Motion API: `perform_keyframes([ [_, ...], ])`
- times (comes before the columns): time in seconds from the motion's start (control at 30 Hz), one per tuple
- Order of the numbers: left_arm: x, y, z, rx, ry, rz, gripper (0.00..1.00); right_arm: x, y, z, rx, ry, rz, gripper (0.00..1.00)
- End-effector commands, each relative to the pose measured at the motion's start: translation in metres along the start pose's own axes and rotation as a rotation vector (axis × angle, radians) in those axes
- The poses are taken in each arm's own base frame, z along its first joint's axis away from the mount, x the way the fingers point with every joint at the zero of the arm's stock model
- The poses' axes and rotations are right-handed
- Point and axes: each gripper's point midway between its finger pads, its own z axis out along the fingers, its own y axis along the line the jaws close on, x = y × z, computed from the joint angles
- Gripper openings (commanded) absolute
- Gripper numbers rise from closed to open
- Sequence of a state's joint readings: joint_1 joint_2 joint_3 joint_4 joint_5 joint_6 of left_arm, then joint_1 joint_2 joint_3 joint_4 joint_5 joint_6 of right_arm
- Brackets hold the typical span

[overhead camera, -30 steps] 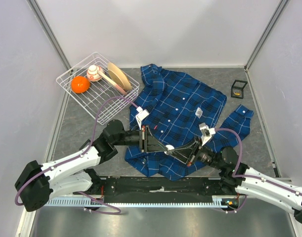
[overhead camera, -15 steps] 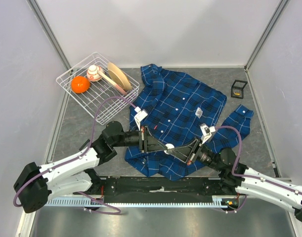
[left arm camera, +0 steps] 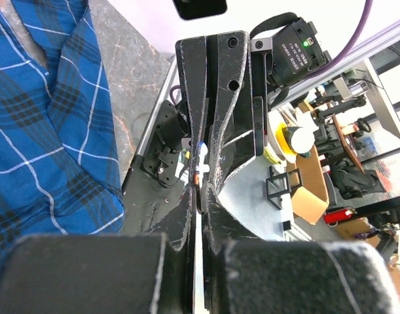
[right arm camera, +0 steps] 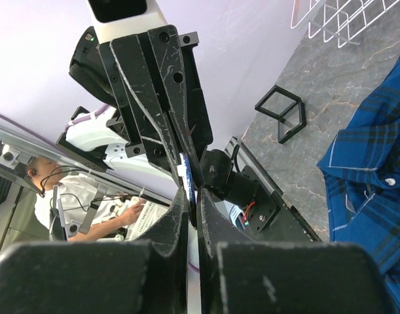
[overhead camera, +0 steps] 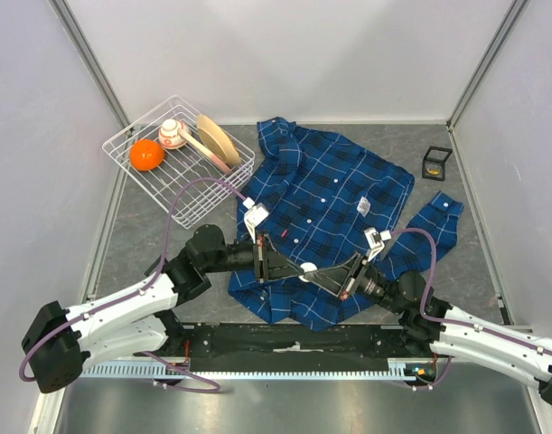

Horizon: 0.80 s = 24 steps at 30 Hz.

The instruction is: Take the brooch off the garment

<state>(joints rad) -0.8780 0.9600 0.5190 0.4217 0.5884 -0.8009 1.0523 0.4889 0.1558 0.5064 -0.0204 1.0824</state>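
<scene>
The garment, a blue plaid shirt [overhead camera: 330,181], lies spread on the grey table; it also shows in the left wrist view [left arm camera: 42,131] and the right wrist view [right arm camera: 370,170]. My left gripper [overhead camera: 304,268] and right gripper [overhead camera: 311,269] meet tip to tip, raised above the shirt's lower hem. Both are shut on one small white, blue and orange piece, the brooch [left arm camera: 198,171], pinched between the two pairs of tips. It shows as a blue-white sliver in the right wrist view [right arm camera: 188,180]. The left gripper [left arm camera: 198,193] and the right gripper [right arm camera: 192,199] each face the other's shut fingers.
A white wire basket [overhead camera: 122,136] at the far left holds an orange ball [overhead camera: 146,155], a cup and plates. A small black open frame [overhead camera: 435,163] stands at the far right. White walls enclose the table.
The joined grippers have hardly moved, and the right arm's elbow has moved a little left. The grip looks unchanged.
</scene>
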Motion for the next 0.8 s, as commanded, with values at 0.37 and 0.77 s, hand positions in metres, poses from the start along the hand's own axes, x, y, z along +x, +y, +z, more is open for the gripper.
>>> perform_keyframes([
  [0.37,-0.015,-0.036,-0.009,0.073,-0.042,0.258,0.02,-0.016,-0.029,0.012,0.150,-0.090,0.040,0.11],
  [0.77,-0.020,0.008,-0.013,-0.191,-0.085,0.117,0.02,-0.012,-0.030,0.004,0.158,-0.047,-0.077,0.62],
])
